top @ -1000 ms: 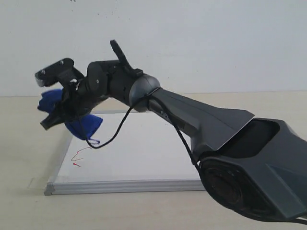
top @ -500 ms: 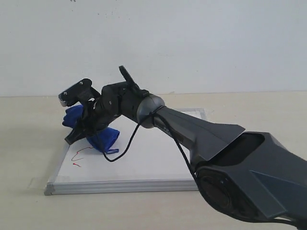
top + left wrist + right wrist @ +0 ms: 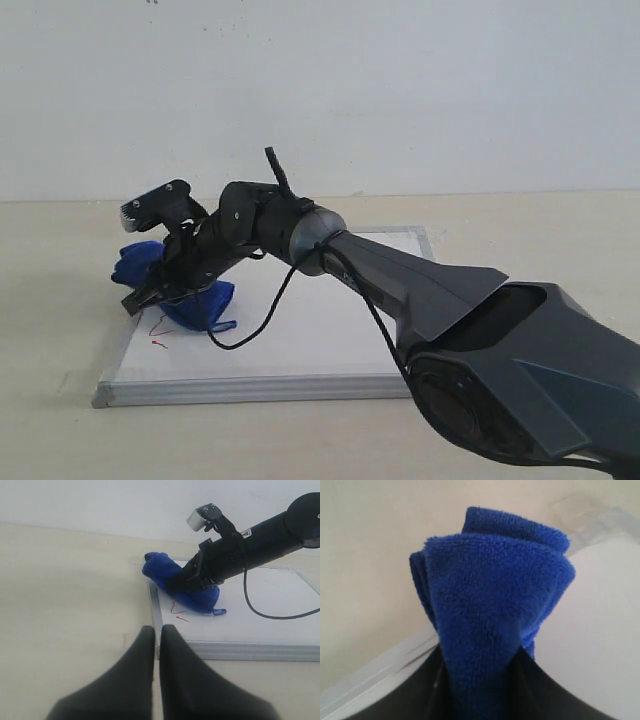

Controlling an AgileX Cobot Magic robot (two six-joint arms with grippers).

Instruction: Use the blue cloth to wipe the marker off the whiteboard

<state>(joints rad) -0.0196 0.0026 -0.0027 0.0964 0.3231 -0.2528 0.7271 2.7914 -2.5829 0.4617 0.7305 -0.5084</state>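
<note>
The whiteboard (image 3: 320,340) lies flat on the table. My right gripper (image 3: 152,290) reaches across to the board's left side and is shut on the blue cloth (image 3: 196,305). The bundled cloth sits low on the board's left edge and partly hangs over the frame. Just in front of the cloth lie short red bits of the marker (image 3: 160,326). The left wrist view shows the blue cloth (image 3: 165,572), the marker (image 3: 178,612) and the whiteboard (image 3: 260,625). My left gripper (image 3: 156,630) is shut and empty, off the board's near corner. In the right wrist view the blue cloth (image 3: 490,595) fills my right gripper (image 3: 480,680) above the whiteboard (image 3: 600,610).
A black cable (image 3: 250,328) droops from the right arm onto the board. The beige table (image 3: 50,300) stretches left of and in front of the board, with a white wall behind. A clear tape tab (image 3: 70,381) sits at the near left corner.
The right gripper, cloth in its grip, came down from a raised position over the left edge, shifted slightly right, and now holds the cloth low on the board beside the red marks.
</note>
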